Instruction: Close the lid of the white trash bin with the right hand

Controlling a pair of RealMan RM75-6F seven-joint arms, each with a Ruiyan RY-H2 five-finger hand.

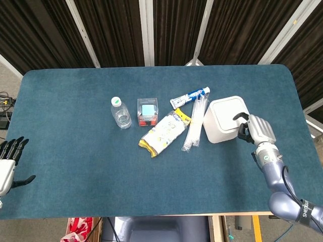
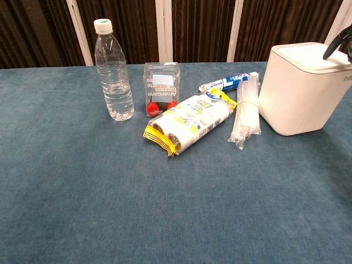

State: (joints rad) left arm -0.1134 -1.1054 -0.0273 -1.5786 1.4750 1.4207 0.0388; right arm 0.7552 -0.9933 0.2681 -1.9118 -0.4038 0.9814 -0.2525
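A broad table covered in dark blue-green felt (image 1: 75, 96) is carrying everything, its long far edge running against dark curtains. The white, rounded-square plastic trash bin (image 1: 225, 120) is sitting toward the table's right end, roughly midway between the far and near edges; in the chest view the bin (image 2: 300, 91) is showing plain, smooth walls that are narrowing slightly toward the base. Its flat white lid (image 1: 228, 109) is lying level inside the rim, closing the top.

The robot's right hand (image 1: 256, 129), silver-backed with black fingers, is hovering at the bin's right side, its dark fingers (image 1: 240, 119) curling inward and reaching over the lid's right edge; whether they are touching it cannot be told. They are clasping nothing. The left hand (image 1: 7, 162) is held above the table's left end, empty, with fingers slightly apart.

Left of the bin, a yellow-and-white plastic-wrapped pack of rolls (image 1: 164, 132) is lying diagonally. A bundle of clear plastic straws (image 1: 194, 124) is lying between that pack and the bin. A clear plastic water bottle with a white cap (image 1: 120, 113) is standing upright further left. Between bottle and pack, a clear cube-shaped box with red capsules (image 1: 147, 111) is sitting. A blue-and-white tube (image 1: 190, 97) is resting nearest the far edge.
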